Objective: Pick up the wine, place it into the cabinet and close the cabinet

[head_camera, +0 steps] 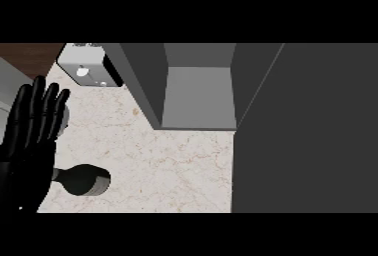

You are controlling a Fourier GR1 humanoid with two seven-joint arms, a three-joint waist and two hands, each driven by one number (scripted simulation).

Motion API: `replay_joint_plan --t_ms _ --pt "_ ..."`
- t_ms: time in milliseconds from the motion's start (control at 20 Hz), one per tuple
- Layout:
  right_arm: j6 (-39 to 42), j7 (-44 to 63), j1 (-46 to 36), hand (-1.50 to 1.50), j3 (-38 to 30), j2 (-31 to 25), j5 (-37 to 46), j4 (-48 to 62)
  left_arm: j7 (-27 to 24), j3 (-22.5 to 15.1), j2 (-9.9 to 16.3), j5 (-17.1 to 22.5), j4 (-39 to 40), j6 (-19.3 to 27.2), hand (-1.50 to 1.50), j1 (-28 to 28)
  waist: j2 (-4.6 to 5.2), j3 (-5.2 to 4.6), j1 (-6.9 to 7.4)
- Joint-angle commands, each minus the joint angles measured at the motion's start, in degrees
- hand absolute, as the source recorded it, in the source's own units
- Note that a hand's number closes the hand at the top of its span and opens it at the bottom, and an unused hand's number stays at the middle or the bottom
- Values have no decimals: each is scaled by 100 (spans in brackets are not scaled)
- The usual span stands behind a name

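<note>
Looking down at the marble counter (177, 165), we are seeing our left hand (29, 140) resting at the view's left edge, fingers straight and up, grasping nothing. The wine (83, 180), a dark bottle, is standing on the counter just beside that hand. The grey cabinet (199, 95) is sitting open above, its door (303, 130) filling the right side. A white appliance (88, 67) is sitting near the top left.
</note>
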Motion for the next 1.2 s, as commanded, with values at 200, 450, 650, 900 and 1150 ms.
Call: replay_joint_plan --t_ms 200,450,650,900,1150 --pt "64 -83 674 -150 295 95 117 -458 488 886 -228 -1091 811 1439 -150 -596 -5 -25 -220" --pt "962 809 1131 -150 1388 -122 -588 -1136 1717 481 -441 -774 859 2428 -150 -969 -38 -25 -255" --pt "892 1441 1360 -150 1328 -264 -892 -1981 2803 -132 -446 -1458 157 2976 -150 -1134 -43 -26 -142" --pt "737 1688 1529 -150 1750 -144 -563 -2337 3496 -505 -448 -2197 994 3741 -150 -2328 -22 -28 -165" --pt "901 1791 1956 -150 1645 -378 -768 -2881 4861 -1254 -449 -3176 -146 3842 -150 -2162 -49 -24 -136"
